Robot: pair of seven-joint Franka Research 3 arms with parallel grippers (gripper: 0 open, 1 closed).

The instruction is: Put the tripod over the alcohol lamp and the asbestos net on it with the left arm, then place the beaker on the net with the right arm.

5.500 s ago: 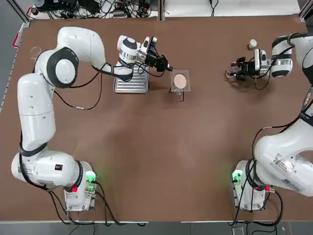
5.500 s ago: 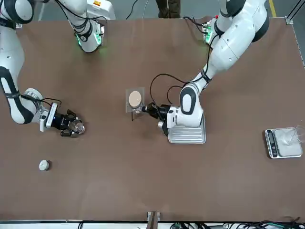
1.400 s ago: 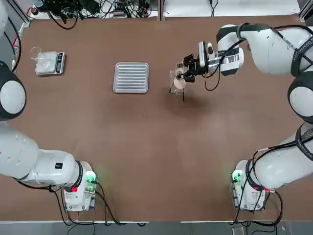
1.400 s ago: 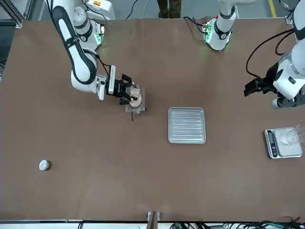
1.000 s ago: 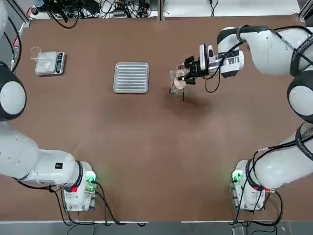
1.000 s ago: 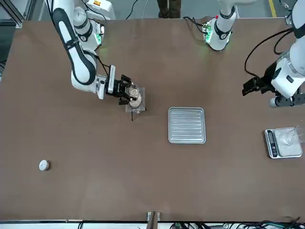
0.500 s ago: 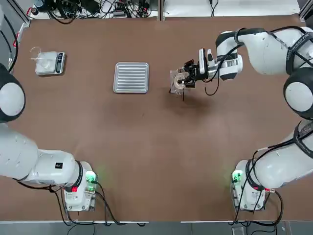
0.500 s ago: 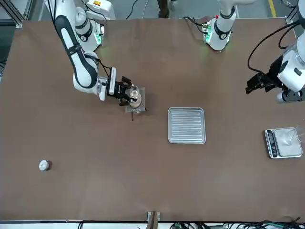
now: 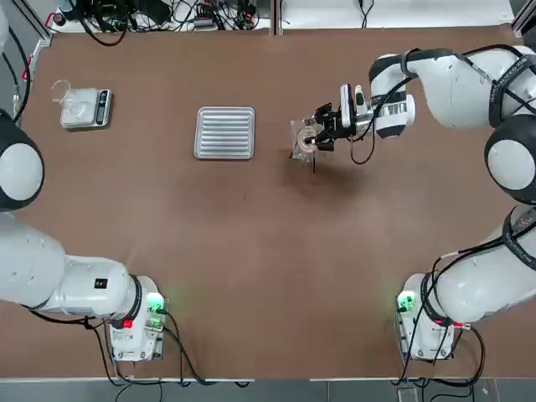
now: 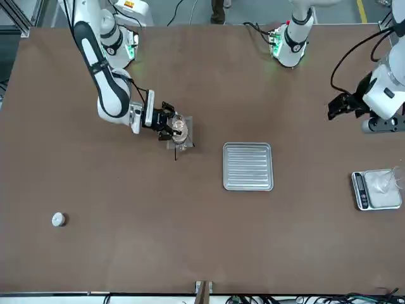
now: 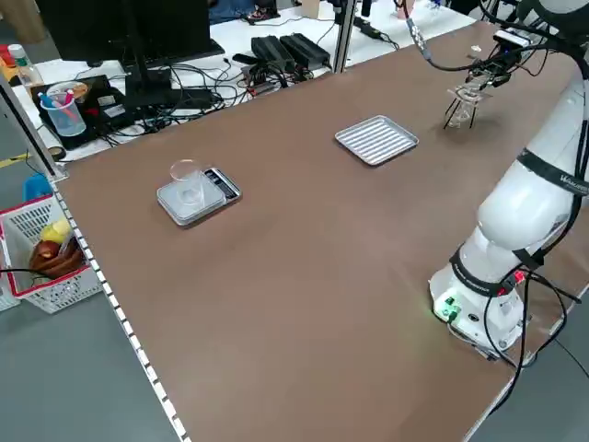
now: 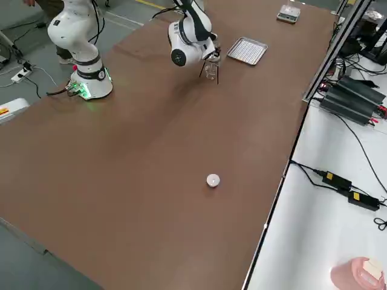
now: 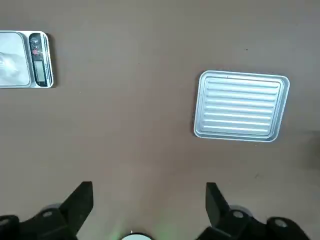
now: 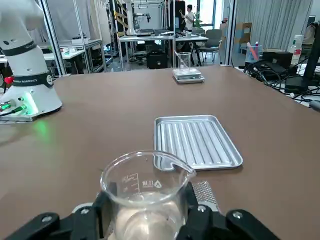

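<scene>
Right wrist view shows, nearest to the camera, the right end effector [image 14: 145, 212] clamped on the beaker [image 14: 146, 192], its two fingers pressing the clear glass wall from both sides. The beaker is upright, its spout toward the ribbed silver tray [image 14: 197, 141], and under it a corner of the asbestos net [image 14: 205, 194] is visible. In the top view the beaker [image 9: 307, 139] sits over the net [image 9: 300, 134], which lies on the tripod [image 9: 311, 162]; whether the base already touches the net I cannot tell. The alcohol lamp is hidden below. The beaker looks light, stiff, smooth and fragile, so I judge a gentle side grip at mid-height is correct. Farther away, the left end effector [image 10: 338, 106] hangs above the tabletop [image 9: 268, 251] with fingers apart, holding nothing. A small scale [image 9: 82, 107] is at the far corner.
</scene>
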